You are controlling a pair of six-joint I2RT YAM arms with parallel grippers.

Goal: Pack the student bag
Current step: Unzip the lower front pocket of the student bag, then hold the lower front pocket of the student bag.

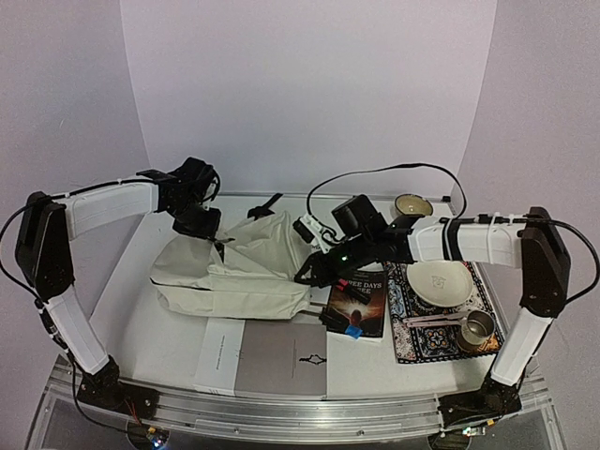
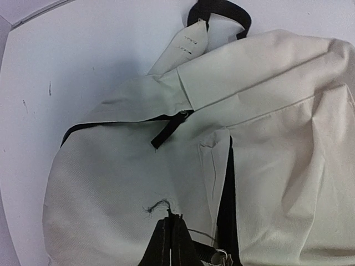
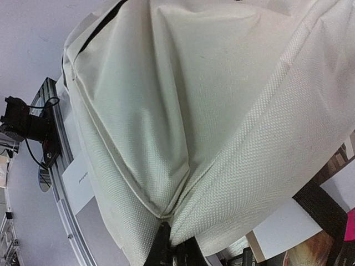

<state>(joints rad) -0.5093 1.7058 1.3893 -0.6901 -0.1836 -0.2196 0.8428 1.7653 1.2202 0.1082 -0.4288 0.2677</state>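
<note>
The student bag (image 1: 239, 267), a large cream fabric backpack with black zippers, lies on the table between my arms. My left gripper (image 1: 210, 234) is at its far left top. In the left wrist view this gripper (image 2: 173, 227) is shut on the bag (image 2: 111, 188), at a frayed thread beside a black zipper line, with a black zipper pull (image 2: 169, 128) further ahead. My right gripper (image 1: 303, 276) is at the bag's right edge. In the right wrist view it (image 3: 175, 244) is shut on a seam fold of the bag (image 3: 211, 111), and the fabric is lifted.
A dark book (image 1: 358, 300) lies right of the bag. A grey and white notebook (image 1: 272, 361) lies in front. A patterned mat (image 1: 412, 342) holds a plate (image 1: 441, 281) and a metal cup (image 1: 478, 326). A bowl (image 1: 412, 204) stands at the back right.
</note>
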